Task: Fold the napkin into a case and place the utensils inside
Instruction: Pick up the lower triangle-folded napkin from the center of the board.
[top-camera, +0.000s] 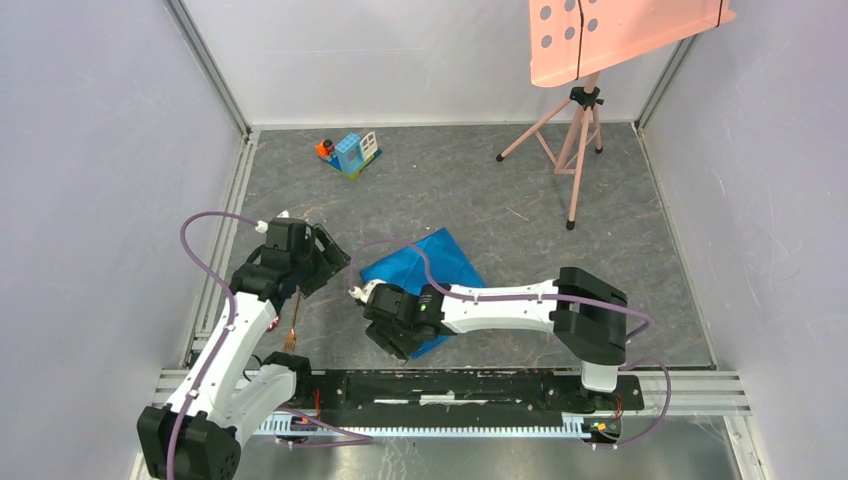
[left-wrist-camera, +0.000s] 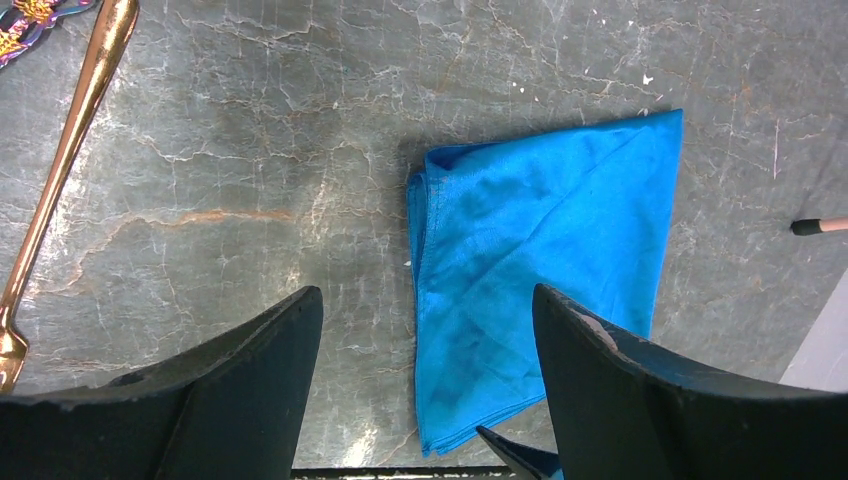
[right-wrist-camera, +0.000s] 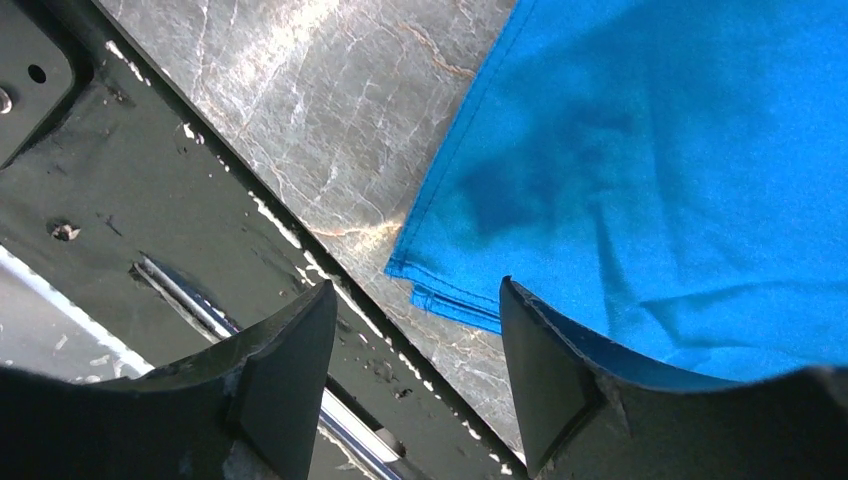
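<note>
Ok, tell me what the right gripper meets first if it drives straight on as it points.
Most likely the folded blue napkin, at its layered corner, right ahead between the right gripper's open jaws. Bare table lies beside it; depth is hard to judge.

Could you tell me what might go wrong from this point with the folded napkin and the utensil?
1. The napkin's near corner shows stacked layers right beside the black rail. The open right gripper could pinch only some layers and undo the fold, or strike the rail.
2. The copper utensil lies near the open left gripper; a careless move may knock it away.
</note>
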